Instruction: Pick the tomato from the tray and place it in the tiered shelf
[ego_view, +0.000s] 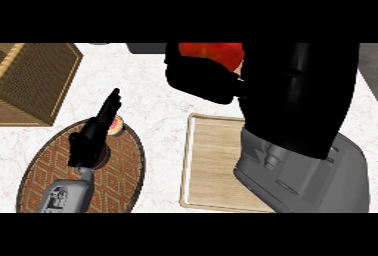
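I am carrying the tomato (212, 51) in my right hand (201, 75), my fingers curling round its lower side so that only its red top is showing above them, high in the view and lifted well clear of the tray (210, 165). The tray is lying bare below my right forearm (295, 125), so I am judging the pick done and the transfer under way. The tiered shelf I am taking to be the woven wooden box (33, 82) at the upper left, though only part of it is showing and I am not able to tell its levels apart from here. The next move is calling for a sweep leftward across the white counter (148, 85), keeping the tomato high enough to clear the shelf's near edge before lowering and letting go. My left hand (92, 135) is resting open, fingers straight and pointing up, over the patterned round mat (81, 170), with a small pink thing (117, 125) just beside its fingertips; it is sitting below the direct line to the shelf, so I am expecting open counter between tomato and shelf, but my own big forearm is hiding much of the right side
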